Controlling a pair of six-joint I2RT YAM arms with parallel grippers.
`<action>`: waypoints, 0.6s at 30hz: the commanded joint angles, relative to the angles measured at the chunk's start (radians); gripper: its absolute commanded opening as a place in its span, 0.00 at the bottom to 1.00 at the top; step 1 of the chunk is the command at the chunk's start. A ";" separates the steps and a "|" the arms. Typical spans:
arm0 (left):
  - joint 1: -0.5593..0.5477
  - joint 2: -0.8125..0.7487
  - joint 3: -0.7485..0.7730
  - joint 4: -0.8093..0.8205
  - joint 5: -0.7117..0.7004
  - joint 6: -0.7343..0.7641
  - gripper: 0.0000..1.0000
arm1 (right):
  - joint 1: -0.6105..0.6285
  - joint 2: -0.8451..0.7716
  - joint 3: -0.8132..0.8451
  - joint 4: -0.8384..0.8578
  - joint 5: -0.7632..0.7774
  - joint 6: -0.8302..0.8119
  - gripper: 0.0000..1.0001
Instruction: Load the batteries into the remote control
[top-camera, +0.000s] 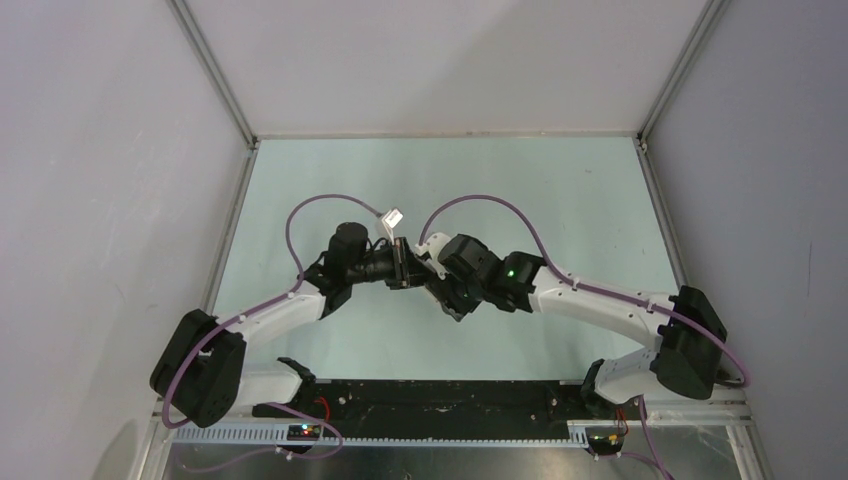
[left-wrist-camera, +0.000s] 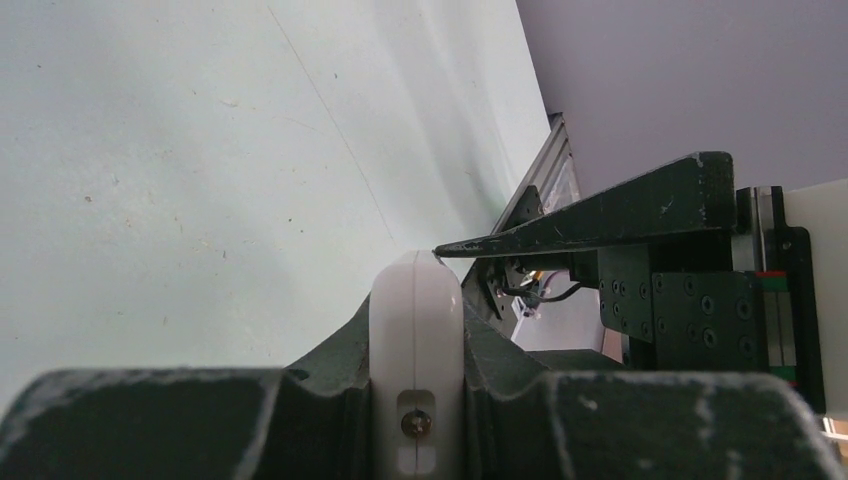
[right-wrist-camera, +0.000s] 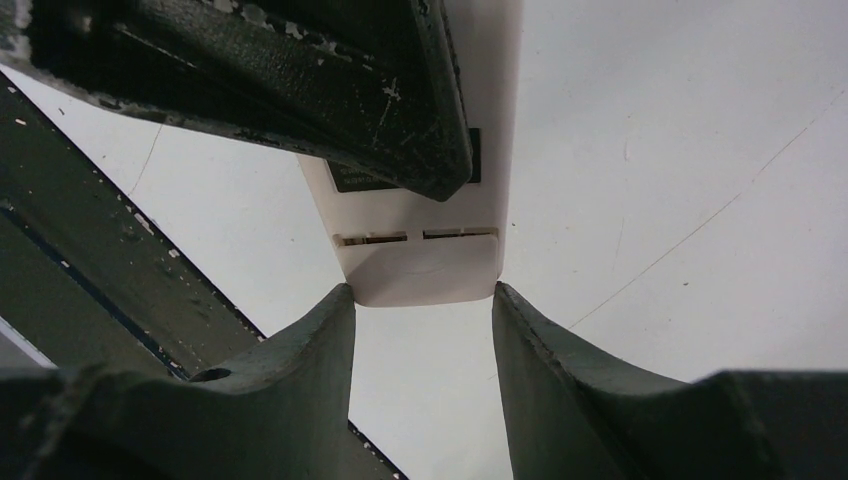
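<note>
Closely — left pincer (left-wrist-camera: 415, 322), remote (right-wrist-camera: 420, 265), right pincer (right-wrist-camera: 423, 298)

Nothing legible anywhere. Small white tag (top-camera: 393, 216) on the purple cable (top-camera: 330, 200): too tiny to read. Dark label patch (right-wrist-camera: 345, 181) on the remote control (right-wrist-camera: 420, 270): mostly covered, print unreadable.

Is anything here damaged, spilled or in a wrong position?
Nothing looks damaged or spilled. The left gripper clamps the remote control above the table, its end between the fingertips of the right gripper. Only oddity: no batteries are in view.
</note>
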 joint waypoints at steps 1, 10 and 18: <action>-0.019 -0.021 0.045 -0.009 0.048 0.021 0.00 | -0.021 0.024 0.049 -0.011 0.070 0.006 0.51; -0.024 -0.021 0.045 -0.016 0.053 0.022 0.00 | -0.036 0.049 0.074 -0.012 0.075 0.032 0.51; -0.023 -0.018 0.056 -0.018 0.061 0.004 0.00 | -0.047 0.069 0.088 -0.017 0.078 0.055 0.51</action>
